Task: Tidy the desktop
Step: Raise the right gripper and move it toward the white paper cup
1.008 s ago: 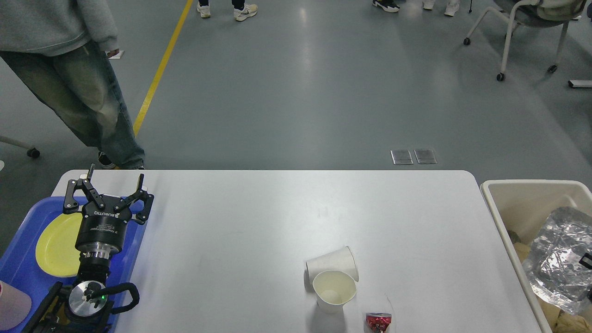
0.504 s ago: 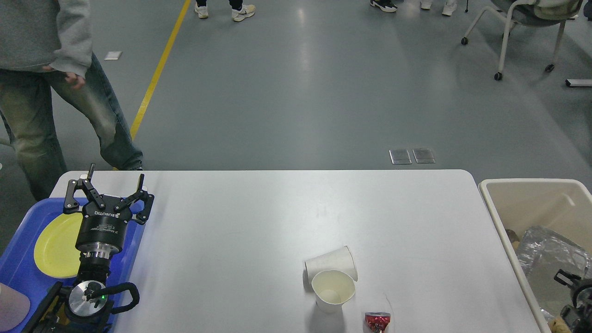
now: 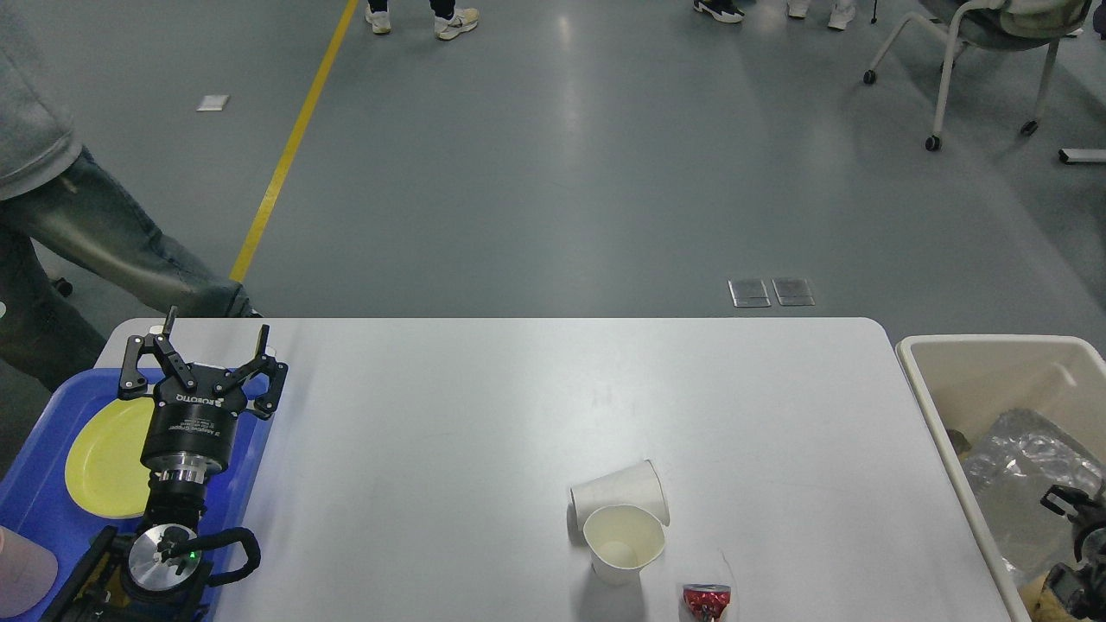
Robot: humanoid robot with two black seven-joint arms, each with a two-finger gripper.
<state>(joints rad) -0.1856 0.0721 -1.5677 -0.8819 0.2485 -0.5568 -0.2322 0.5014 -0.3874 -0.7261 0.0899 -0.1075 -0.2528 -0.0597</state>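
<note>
Foil bag [image 3: 1028, 462] now down in bin [image 3: 985, 350]; right gripper [image 3: 1067, 501] low, jaws unclear. Left gripper [image 3: 210, 352] spread, idle. Two cups [image 3: 622, 518] and wrapper [image 3: 707, 599] remain on desktop [image 3: 484, 415].

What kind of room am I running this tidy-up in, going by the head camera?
Probably an open lab or workshop hall, not a home: a smooth grey floor marked with a yellow line, a wheeled office chair, and bystanders' feet around the white desktop.

paper cups [image 3: 620, 517]: 2 | red wrapper [image 3: 707, 599]: 1 | yellow plate [image 3: 102, 458]: 1
</note>
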